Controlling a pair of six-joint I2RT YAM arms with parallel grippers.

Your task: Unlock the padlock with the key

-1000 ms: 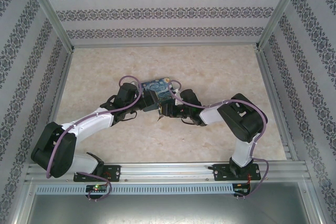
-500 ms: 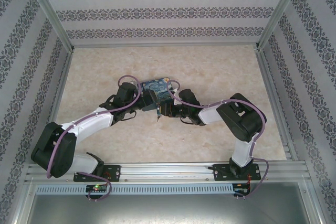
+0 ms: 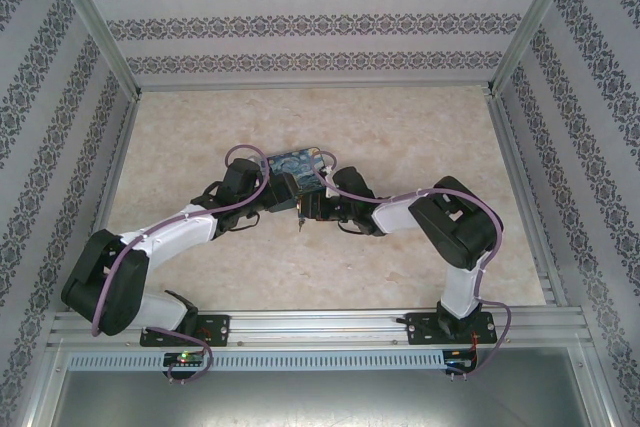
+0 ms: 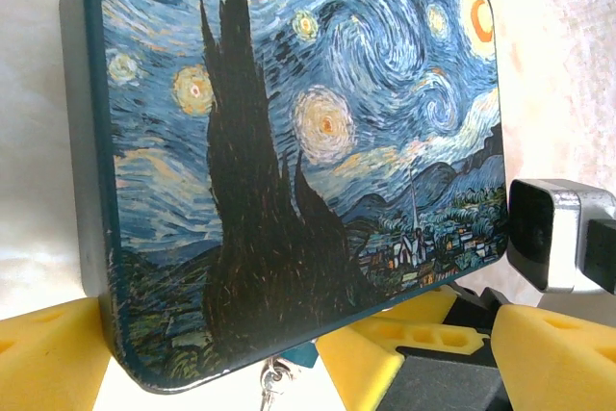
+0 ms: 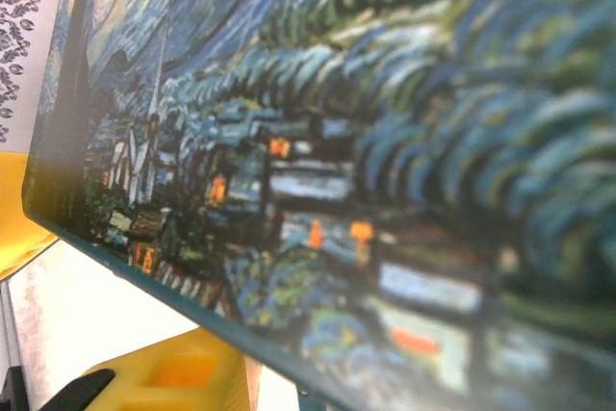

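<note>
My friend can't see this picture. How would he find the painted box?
Find the middle of the pale table, where the left arm and right arm meet. A rectangular box sits at their tips. Unlike the black-and-white arms, its lid shows a swirly blue sky, yellow stars and a dark tree.

The padlock [image 4: 303,357] peeks out under the painted tin box [image 4: 289,141], mostly hidden.
</note>
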